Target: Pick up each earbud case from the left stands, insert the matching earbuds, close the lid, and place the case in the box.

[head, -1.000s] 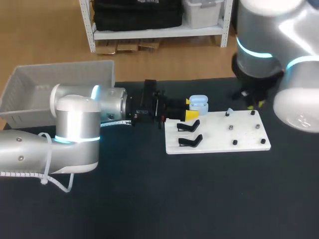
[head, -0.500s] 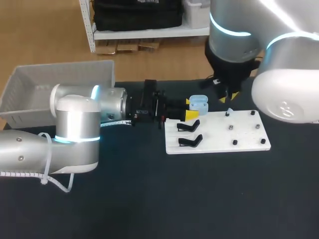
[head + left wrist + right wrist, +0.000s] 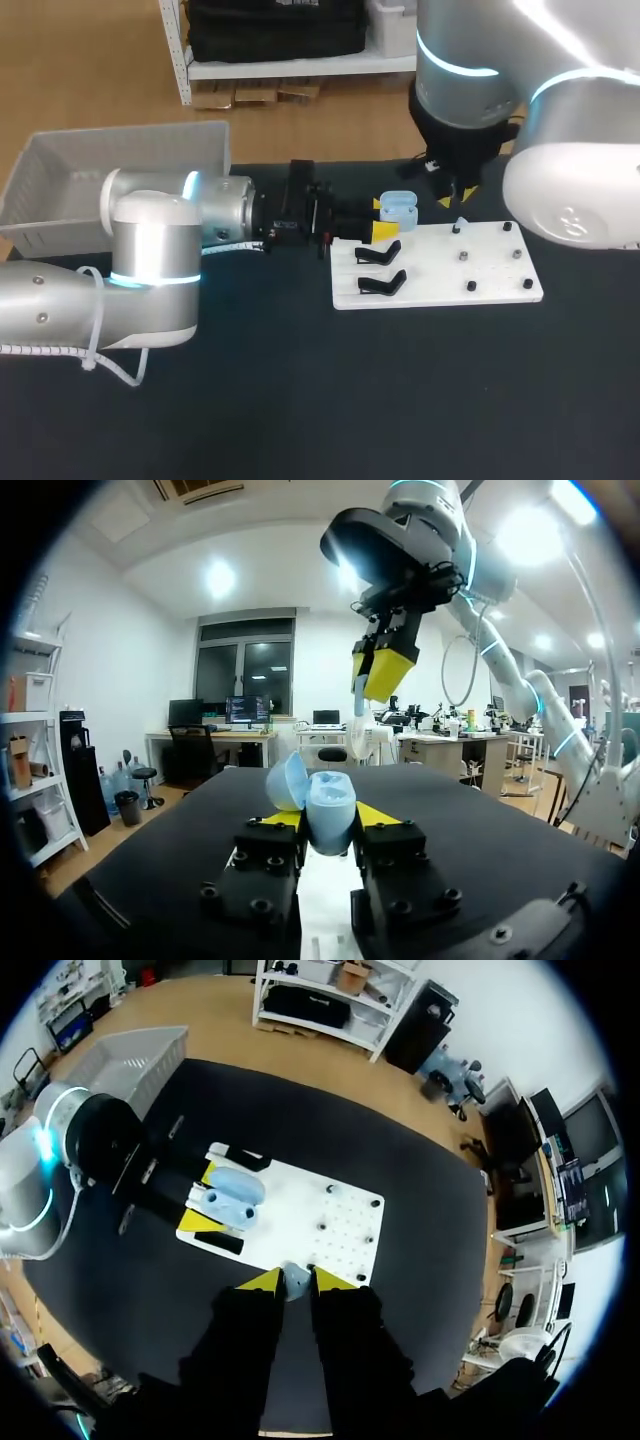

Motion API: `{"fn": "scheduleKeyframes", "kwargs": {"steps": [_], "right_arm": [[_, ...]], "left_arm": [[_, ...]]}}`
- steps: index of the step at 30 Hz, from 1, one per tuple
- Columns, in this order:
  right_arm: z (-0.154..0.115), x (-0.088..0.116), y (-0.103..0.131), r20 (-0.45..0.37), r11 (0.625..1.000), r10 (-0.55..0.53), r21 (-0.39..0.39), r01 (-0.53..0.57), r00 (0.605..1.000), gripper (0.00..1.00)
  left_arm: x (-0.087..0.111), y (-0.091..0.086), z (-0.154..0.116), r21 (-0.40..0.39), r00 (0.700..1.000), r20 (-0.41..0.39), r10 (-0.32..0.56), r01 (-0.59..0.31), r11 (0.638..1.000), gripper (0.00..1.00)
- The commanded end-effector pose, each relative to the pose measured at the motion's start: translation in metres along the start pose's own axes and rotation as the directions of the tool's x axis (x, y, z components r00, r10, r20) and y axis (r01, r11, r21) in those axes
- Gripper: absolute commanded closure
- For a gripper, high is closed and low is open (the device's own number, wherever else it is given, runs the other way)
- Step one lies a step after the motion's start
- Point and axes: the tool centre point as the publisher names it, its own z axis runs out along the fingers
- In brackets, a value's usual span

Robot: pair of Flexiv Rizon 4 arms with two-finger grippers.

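blue case (image 3: pixel 400 207), one, clamped in left end effector (image 3: pixel 382 218); one earbud (image 3: pixel 294 1279) pinched in right end effector (image 3: pixel 452 197).

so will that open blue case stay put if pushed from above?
Probably rigid: the earbud case looks like hard moulded shell, held from both sides by the left gripper. Its rounded, smooth sides may slip or pivot when the earbud presses in. The open lid is likely the weak point.

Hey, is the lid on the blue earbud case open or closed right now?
Open. The earbud case, clamped in the left pincer, has its lid swung back, tilted away from the body.
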Motion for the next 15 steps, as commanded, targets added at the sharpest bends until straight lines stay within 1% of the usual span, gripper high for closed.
{"fn": "scheduleKeyframes", "kwargs": {"steps": [1,2,3,4,5,6,8,10,12,15], "right_arm": [[-0.006,-0.011,0.011,-0.023,0.984,0.171,0.058,-0.169,0.985,1.00],[-0.005,-0.013,0.014,-0.010,0.977,0.196,0.087,-0.194,0.981,1.00],[-0.005,-0.014,0.016,-0.019,0.968,0.231,0.100,-0.229,0.973,1.00],[-0.003,-0.015,0.018,-0.046,0.957,0.275,0.105,-0.270,0.960,1.00],[-0.001,-0.016,0.019,-0.055,0.950,0.299,0.108,-0.292,0.953,1.00],[0.001,-0.017,0.020,-0.071,0.933,0.352,0.103,-0.344,0.933,1.00],[0.004,-0.018,0.019,-0.111,0.904,0.424,0.103,-0.414,0.899,1.00],[0.005,-0.019,0.020,-0.119,0.883,0.469,0.097,-0.460,0.875,1.00],[0.006,-0.019,0.020,-0.119,0.869,0.494,0.102,-0.484,0.861,1.00],[0.007,-0.019,0.021,-0.118,0.862,0.506,0.106,-0.496,0.855,1.00]], "left_arm": [[0.002,0.000,0.000,-0.002,1.000,0.005,0.004,-0.004,1.000,1.00],[0.002,0.000,0.000,-0.002,1.000,0.005,0.004,-0.004,1.000,1.00],[0.002,0.000,0.000,-0.002,1.000,0.005,0.004,-0.004,1.000,1.00],[0.002,0.000,0.000,-0.002,1.000,0.005,0.004,-0.004,1.000,1.00],[0.002,0.000,0.000,-0.002,1.000,0.005,0.004,-0.004,1.000,1.00],[0.002,0.000,0.000,-0.002,1.000,0.005,0.004,-0.004,1.000,1.00],[0.002,0.000,0.000,-0.002,1.000,0.005,0.004,-0.004,1.000,1.00],[0.002,0.000,0.000,-0.002,1.000,0.005,0.004,-0.004,1.000,1.00],[0.002,0.000,0.000,-0.002,1.000,0.005,0.004,-0.004,1.000,1.00],[0.002,0.000,0.000,-0.002,1.000,0.005,0.004,-0.004,1.000,1.00]]}}
